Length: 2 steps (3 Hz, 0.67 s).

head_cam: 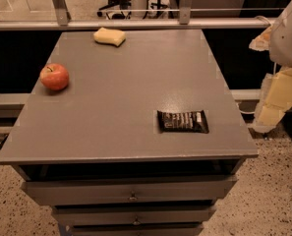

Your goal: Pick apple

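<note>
— At the left edge of the table [126, 92], what is item (a)?
— The apple [54, 76], red, resting alone on the table's left side and well apart from everything else. That likely leaves free room around it for a grasp.
— Its orientation?
— Stem uppermost, tipped slightly toward the table's back. Being nearly round, it shows no marked long axis.
— Items (b) and (c)?
— The sponge [109, 36], near the table's back edge, and the dark snack wrapper [183, 121], lying flat on the table's right front with its long side running across.
— And (d)?
— The gripper [276, 102], hanging beyond the table's right edge, probably waiting before any reach. Whether it is open or closed cannot be told.
</note>
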Each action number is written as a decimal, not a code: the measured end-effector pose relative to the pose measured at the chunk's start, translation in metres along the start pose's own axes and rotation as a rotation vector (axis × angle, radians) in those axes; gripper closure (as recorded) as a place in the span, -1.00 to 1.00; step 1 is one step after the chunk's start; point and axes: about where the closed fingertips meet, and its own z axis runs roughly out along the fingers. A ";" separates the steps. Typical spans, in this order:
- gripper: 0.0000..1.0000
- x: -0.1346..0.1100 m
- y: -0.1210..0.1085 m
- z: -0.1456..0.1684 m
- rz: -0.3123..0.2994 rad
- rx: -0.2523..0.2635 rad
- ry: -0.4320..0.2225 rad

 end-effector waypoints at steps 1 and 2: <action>-1.00 0.000 0.000 0.000 0.000 0.000 0.000; -1.00 -0.024 -0.002 0.012 -0.045 -0.030 -0.081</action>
